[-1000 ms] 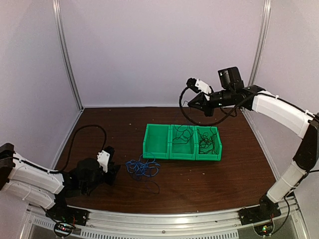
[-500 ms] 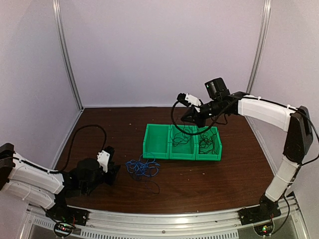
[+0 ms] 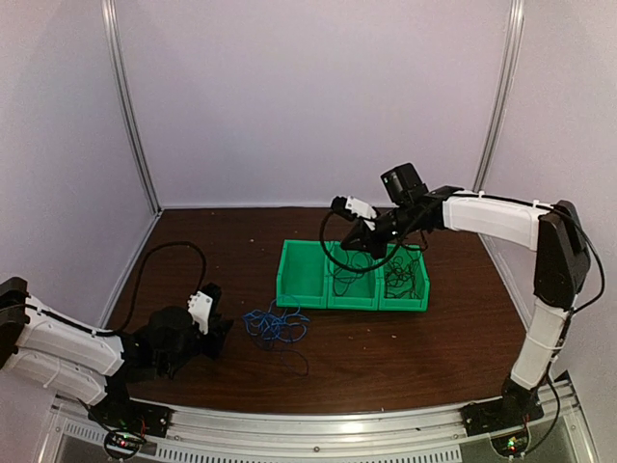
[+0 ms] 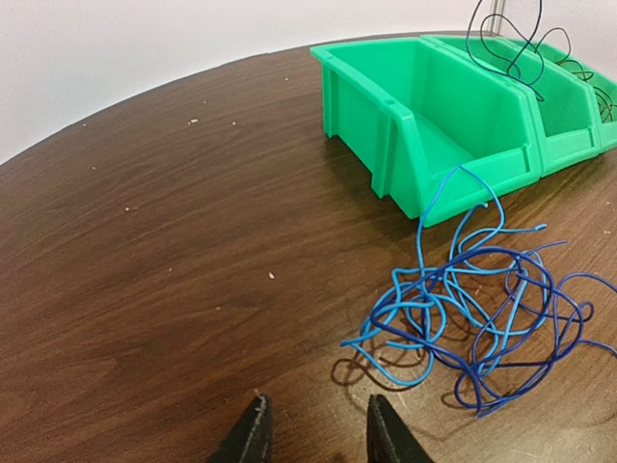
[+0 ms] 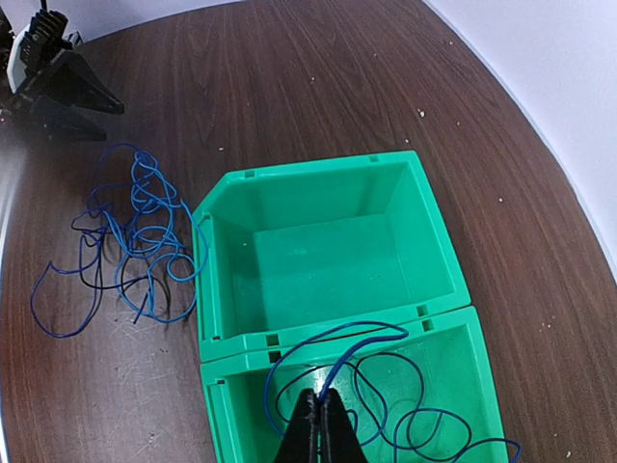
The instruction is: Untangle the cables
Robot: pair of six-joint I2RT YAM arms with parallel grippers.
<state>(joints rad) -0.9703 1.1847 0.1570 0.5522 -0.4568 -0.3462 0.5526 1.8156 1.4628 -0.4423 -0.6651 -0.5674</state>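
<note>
- The white-and-black left arm (image 3: 67, 342) lies low at the near left, with its forearm stretched rightward.
- Its black two-finger left pincer (image 4: 316, 436) points forward, the fingers standing partly apart.
- The white-and-black right arm (image 3: 492, 214) rises from its base, folds at a high elbow and reaches leftward.
- Its black right pincer (image 5: 319, 400) angles downward, jaws pressed together, pinching a thin blue cable (image 5: 333, 336).
</note>
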